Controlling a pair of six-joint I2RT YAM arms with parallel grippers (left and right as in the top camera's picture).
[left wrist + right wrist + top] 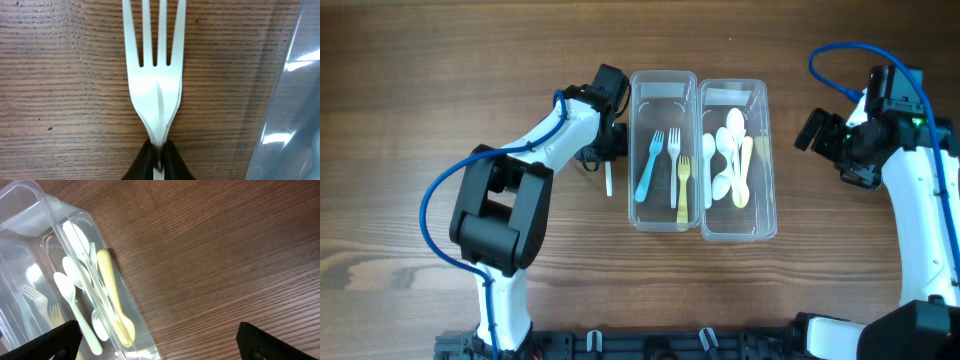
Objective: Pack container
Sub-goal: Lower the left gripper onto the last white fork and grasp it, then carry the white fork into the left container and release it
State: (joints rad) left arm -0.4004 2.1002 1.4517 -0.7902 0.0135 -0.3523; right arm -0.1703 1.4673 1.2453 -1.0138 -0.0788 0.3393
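Observation:
My left gripper is shut on the neck of a white fork lying on the wood; in the overhead view the fork lies just left of the left clear container, with the gripper over it. That container holds a blue fork, a white fork and a yellow fork. The right clear container holds several white and yellow spoons. My right gripper is open and empty above bare wood right of the spoon container; it also shows in the overhead view.
The container wall runs along the right side of the left wrist view. Blue cables loop beside both arms. Bare wood surrounds the two containers.

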